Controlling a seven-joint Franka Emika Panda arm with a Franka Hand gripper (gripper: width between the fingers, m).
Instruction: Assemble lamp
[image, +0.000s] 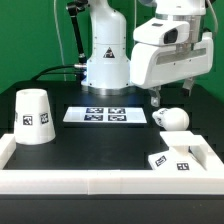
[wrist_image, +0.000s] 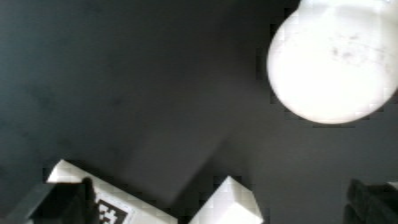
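Note:
The round white bulb (image: 172, 119) lies on its side on the black table at the exterior view's right. The flat square base (image: 183, 156) with its tags lies in front of it, against the white wall. The tapered shade (image: 32, 115) stands at the exterior view's left. My gripper (image: 164, 97) hangs above and a little in front of the bulb, open and empty. In the wrist view the bulb (wrist_image: 334, 65) is a bright oval, and white corners of the base (wrist_image: 228, 200) show between my dark fingertips (wrist_image: 372, 200). My gripper (wrist_image: 199, 214) touches neither part.
The marker board (image: 105, 115) lies flat in the middle of the table. A white wall (image: 60, 178) runs along the front and side edges. The arm's white pedestal (image: 105, 65) stands behind the marker board.

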